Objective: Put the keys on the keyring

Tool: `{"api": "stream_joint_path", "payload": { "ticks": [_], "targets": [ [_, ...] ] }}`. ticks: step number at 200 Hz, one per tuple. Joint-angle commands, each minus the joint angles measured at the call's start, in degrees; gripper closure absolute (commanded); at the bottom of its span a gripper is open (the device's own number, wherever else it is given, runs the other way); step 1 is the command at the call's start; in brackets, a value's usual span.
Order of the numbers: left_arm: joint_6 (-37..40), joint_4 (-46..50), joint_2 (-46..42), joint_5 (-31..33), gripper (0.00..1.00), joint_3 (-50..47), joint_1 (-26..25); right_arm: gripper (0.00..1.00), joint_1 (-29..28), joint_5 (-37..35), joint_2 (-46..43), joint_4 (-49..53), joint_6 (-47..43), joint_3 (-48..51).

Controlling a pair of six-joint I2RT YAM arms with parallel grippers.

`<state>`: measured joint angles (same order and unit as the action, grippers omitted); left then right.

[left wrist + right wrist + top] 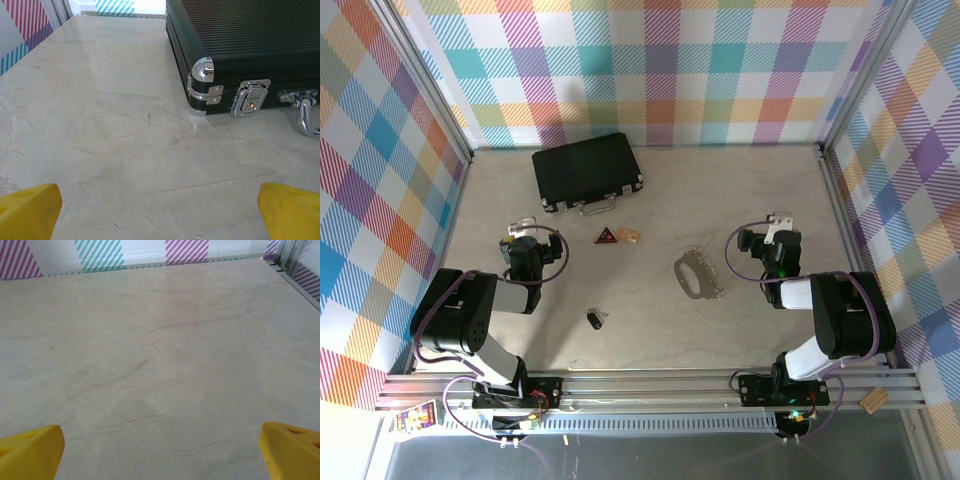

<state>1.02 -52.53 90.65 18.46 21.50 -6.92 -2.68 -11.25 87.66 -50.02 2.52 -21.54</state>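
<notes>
Black-headed key [594,318] lies on the counter [650,345], nearer my bases than the keyring [690,275] and off to its left, so my left fingers [30,210], spread and empty, are the closer pair. Right of the keyring, my right fingers [30,447] gape empty too.

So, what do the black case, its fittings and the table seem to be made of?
The black case looks like matte ribbed plastic or coated metal: fine parallel grooves cover its lid. Its corner cap and latch seem chromed metal, with bright mirror-like highlights. The table looks like pale marble or marble-print laminate: smooth, thin dark veins, soft reflections.
</notes>
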Motion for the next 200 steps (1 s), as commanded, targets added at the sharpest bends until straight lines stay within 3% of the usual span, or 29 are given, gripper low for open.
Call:
{"api": "stream_joint_path", "payload": {
  "ticks": [1,163,200],
  "targets": [
    [-0.73,-0.33,0.20,-0.63,0.00,0.56,0.36,0.01,0.26,0.61,0.50,-0.54,0.02,-0.61],
    [-0.67,-0.46,0.18,-0.53,0.00,0.48,0.41,0.01,0.23,0.53,0.20,-0.53,0.15,-0.66],
    [-0.72,0.62,-0.81,-0.10,0.00,0.66,0.41,0.01,0.22,3.26,-1.99,2.21,-1.06,-1.09]
  ]
}}
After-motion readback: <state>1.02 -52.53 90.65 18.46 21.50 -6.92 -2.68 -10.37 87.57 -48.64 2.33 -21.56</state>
